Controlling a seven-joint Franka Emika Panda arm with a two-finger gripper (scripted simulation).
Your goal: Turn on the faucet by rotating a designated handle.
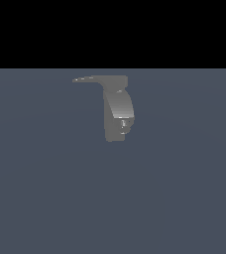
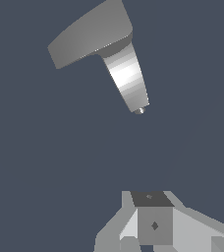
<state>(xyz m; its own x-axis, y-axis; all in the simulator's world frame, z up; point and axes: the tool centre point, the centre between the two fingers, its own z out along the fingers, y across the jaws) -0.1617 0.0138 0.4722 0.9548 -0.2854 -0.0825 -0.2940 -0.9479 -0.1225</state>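
We cannot tell whether our gripper [image 2: 154,224] is spread or pressed together, and, well apart from the faucet [image 1: 118,111], we risk striking its body rather than the handle [image 1: 92,79] at the exterior view's upper centre.

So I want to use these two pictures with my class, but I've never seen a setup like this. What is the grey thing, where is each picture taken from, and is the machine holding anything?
These are computer-simulated pictures, not photographs. The exterior view comes from a camera standing off the robot arm. It shows a small grey faucet on a plain blue-grey surface, with a thin flat handle jutting from its top toward the exterior view's left. The arm itself is not in that picture.

The wrist view comes from a camera on the arm's wrist. The pale blocky shapes at its edge are part of the gripper, the arm's pincer hand. It is apart from the faucet and nothing shows in its grasp; whether it is open or shut cannot be told.
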